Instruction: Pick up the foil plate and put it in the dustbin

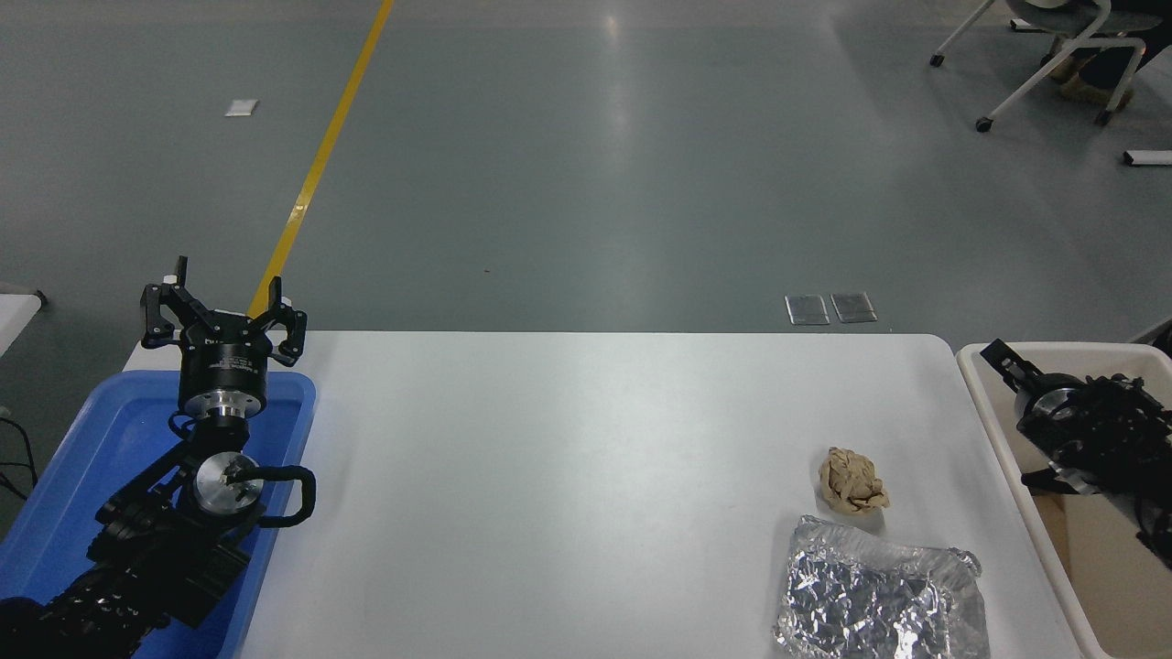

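Observation:
The foil plate, a crinkled silver tray, lies on the white table at the front right. The cream dustbin stands just off the table's right edge. My right gripper hangs over the dustbin's far left part, well away from the foil plate and holding nothing that I can see. Its jaws stand wide open. My left gripper is open and empty, parked above the blue tray at the lower left.
A small crumpled tan paper ball lies just beyond the foil plate. A shallow blue tray sits at the table's left edge under the left arm. A wheeled chair stands on the floor at the far right.

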Controlling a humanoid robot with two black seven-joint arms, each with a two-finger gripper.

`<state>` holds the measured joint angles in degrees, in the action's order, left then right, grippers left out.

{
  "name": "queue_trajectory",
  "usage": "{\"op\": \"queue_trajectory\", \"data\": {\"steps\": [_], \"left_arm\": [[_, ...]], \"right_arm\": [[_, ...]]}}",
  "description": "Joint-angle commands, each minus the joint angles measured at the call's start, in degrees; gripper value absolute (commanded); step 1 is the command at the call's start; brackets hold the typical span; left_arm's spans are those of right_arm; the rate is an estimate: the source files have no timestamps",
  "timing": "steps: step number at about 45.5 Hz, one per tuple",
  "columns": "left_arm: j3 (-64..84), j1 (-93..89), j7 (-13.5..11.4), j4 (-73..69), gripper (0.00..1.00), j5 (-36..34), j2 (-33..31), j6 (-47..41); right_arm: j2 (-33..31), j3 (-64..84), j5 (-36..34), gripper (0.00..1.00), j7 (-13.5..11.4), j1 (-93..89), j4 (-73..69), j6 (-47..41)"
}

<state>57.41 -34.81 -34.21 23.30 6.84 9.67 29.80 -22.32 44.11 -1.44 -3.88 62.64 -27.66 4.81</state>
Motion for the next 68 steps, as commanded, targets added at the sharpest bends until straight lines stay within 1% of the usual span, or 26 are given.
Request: {"op": "queue_trajectory", "data": {"steps": [1,5,9,21,32,39,45,50,59,68], "left_arm": [[-0.01,0.01,0.02,-0.01,0.99,-0.07,0.00,0.08],[-0.01,0.01,0.02,0.08,0.99,-0.07,0.00,0.17],[-0.01,0.01,0.02,-0.01,0.99,-0.07,0.00,0.17],[-0.01,0.01,0.02,-0.01,0.99,-0.07,0.00,0.17],[-0.01,0.01,0.11,0.08,0.99,-0.07,0.00,0.26],[-0.01,0.01,0.11,-0.01,0.99,-0.07,0.00,0.26],[-0.01,0.01,0.11,0.08,0.99,-0.16,0.00,0.35],[-0.01,0.01,0.11,0.08,0.99,-0.16,0.00,0.35],[-0.01,0.01,0.11,0.08,0.99,-0.16,0.00,0.35],[-0.01,0.01,0.11,0.08,0.99,-0.16,0.00,0.35]], "right_arm": [[-1.68,13.88,-0.06,1.00,0.01,20.31,-22.95,-1.21],[-0.97,16.61,-0.06,1.00,0.01,27.43,-30.42,-2.17],[-0.53,17.85,-0.14,1.00,0.01,33.33,-35.44,-5.24],[-0.97,20.48,-0.41,1.00,0.01,48.09,-44.05,-17.11],[-5.62,22.51,-0.23,1.00,0.01,63.91,-52.14,-32.75],[-7.30,22.86,0.03,1.00,-0.07,70.51,-56.10,-39.52],[-8.17,24.61,0.29,1.00,0.01,73.68,-56.63,-43.83],[-10.11,25.41,3.27,1.00,-0.07,75.96,-57.24,-49.62],[-12.57,25.49,8.29,1.00,0.01,78.95,-59.62,-49.81],[-12.48,25.49,8.73,1.00,-0.25,78.08,-59.44,-49.81]]}}
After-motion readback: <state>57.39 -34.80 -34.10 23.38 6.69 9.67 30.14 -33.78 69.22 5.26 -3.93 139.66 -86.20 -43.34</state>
